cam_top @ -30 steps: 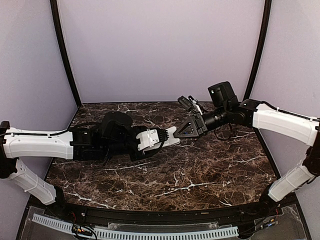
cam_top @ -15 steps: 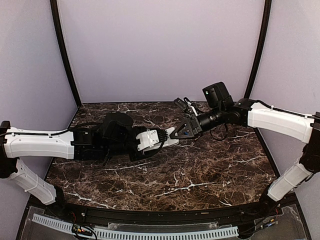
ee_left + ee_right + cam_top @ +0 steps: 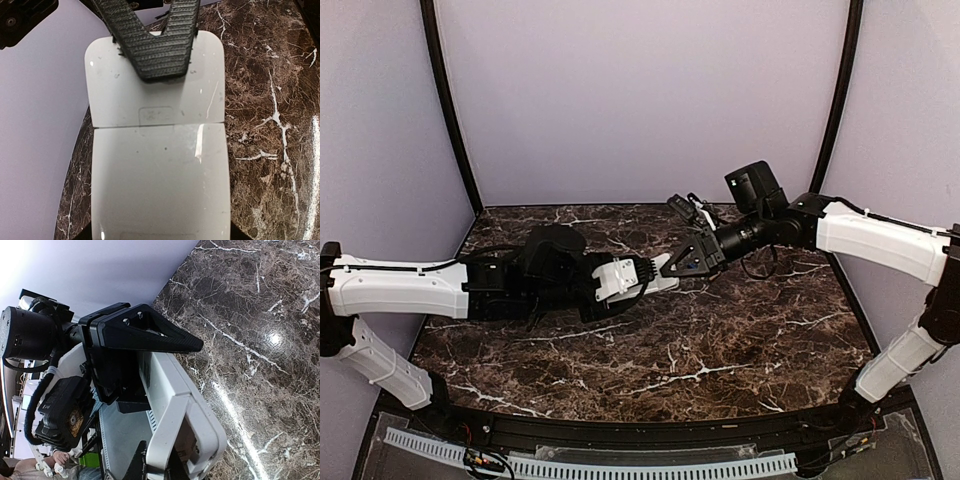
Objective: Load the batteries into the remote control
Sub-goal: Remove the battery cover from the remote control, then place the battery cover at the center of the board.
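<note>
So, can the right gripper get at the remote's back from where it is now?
Likely yes: the left gripper holds the remote above the table, white face bare, and the right gripper, shut, sits at its far end.

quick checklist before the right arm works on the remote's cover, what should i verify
1. Remote gripped by the left gripper: ok.
2. Right gripper closed on the cover, pinching its end: ok.
3. Cover off: not ok. It is on the remote in the left wrist view.
4. Batteries at hand: cannot tell. None shows in any view.
5. Remote held off the table: ok.
</note>
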`<state>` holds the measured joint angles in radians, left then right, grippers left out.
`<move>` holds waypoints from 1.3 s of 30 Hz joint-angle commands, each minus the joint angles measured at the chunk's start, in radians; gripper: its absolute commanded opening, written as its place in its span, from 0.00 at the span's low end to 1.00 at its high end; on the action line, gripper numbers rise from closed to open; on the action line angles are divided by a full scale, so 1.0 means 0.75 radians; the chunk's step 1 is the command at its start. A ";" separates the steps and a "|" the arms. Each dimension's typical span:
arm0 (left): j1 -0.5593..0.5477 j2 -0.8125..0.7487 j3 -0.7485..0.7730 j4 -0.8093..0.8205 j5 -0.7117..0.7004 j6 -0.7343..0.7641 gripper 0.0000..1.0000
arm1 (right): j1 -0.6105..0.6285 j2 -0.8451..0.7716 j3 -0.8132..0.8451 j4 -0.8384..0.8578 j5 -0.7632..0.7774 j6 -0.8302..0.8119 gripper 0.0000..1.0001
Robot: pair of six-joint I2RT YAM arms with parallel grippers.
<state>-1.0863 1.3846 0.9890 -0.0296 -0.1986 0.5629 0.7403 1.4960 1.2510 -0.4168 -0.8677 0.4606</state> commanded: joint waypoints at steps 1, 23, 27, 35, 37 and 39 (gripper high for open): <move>0.008 -0.016 -0.024 0.022 0.010 -0.022 0.00 | -0.024 -0.036 0.032 -0.022 0.006 -0.023 0.00; 0.042 0.022 -0.071 0.030 0.020 -0.042 0.00 | -0.128 -0.078 -0.003 -0.123 0.008 -0.106 0.00; 0.048 0.025 -0.075 0.026 0.000 -0.050 0.00 | -0.133 -0.087 0.032 -0.177 0.032 -0.139 0.00; 0.120 -0.039 -0.134 0.005 -0.051 -0.131 0.00 | -0.142 0.022 0.129 -0.674 0.988 -0.271 0.00; 0.135 -0.055 -0.146 -0.006 -0.065 -0.152 0.00 | -0.143 0.074 0.103 -0.716 1.138 -0.274 0.00; 0.143 -0.061 -0.153 -0.012 -0.076 -0.164 0.00 | -0.141 0.140 0.086 -0.741 1.269 -0.274 0.00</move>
<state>-0.9955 1.3911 0.8925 -0.0204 -0.2268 0.4862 0.6392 1.5085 1.3380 -0.8234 -0.2684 0.2874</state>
